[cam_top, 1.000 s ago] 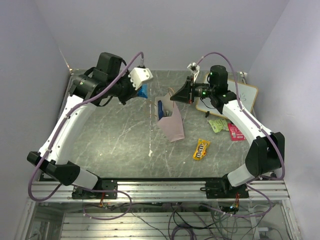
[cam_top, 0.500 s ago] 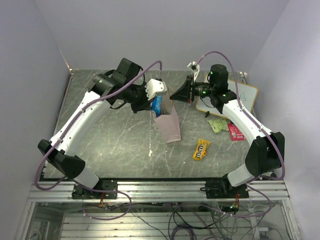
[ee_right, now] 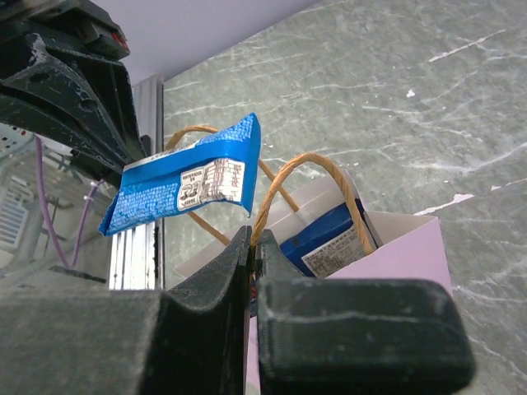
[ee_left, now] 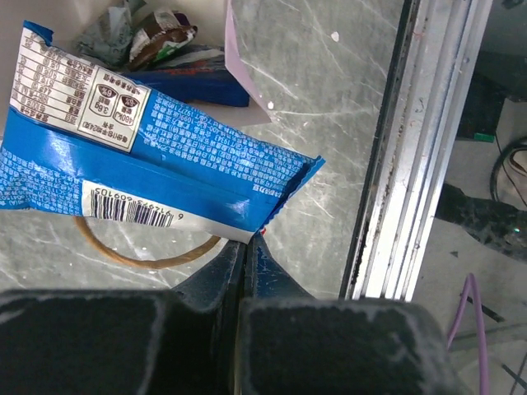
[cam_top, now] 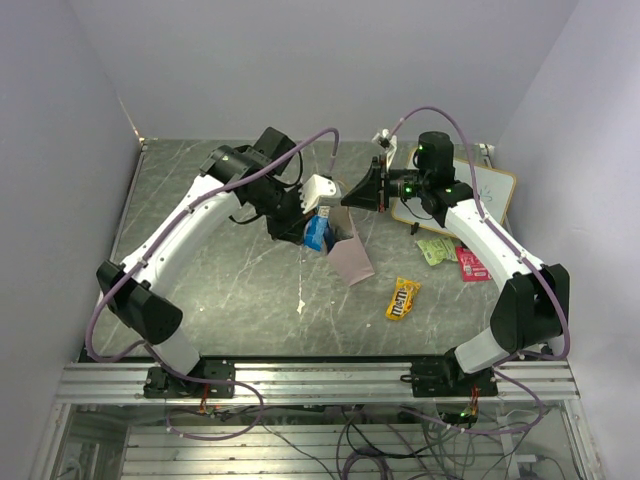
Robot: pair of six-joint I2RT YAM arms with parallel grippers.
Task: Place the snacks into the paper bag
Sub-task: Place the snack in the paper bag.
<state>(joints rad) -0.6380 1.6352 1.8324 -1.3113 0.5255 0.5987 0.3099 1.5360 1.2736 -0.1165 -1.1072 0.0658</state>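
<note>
My left gripper (cam_top: 313, 222) is shut on a corner of the blue-white snack packet (cam_top: 319, 236) and holds it at the open mouth of the paper bag (cam_top: 355, 260). In the left wrist view the packet (ee_left: 156, 156) hangs from the gripper (ee_left: 248, 239) over the bag; inside lie the dark blue chip bag (ee_left: 193, 82), the brown bar (ee_left: 167, 37) and the silver-grey packet (ee_left: 111, 41). My right gripper (cam_top: 347, 197) is shut on a thin handle (ee_right: 284, 185) and holds the bag (ee_right: 408, 255) open. Yellow M&M's (cam_top: 402, 298), the light green packet (cam_top: 436, 250) and the pink-red packet (cam_top: 469, 264) lie on the table.
The white scribbled board (cam_top: 478, 195) stands at the back right, under my right arm. The table's metal rail (ee_left: 412, 148) runs along the near edge. The loose packets lie right of the bag.
My left arm has swung right and down with the blue-white packet, from the back left to the bag's mouth. The bag has shifted slightly. My right gripper has kept its hold on the handle.
</note>
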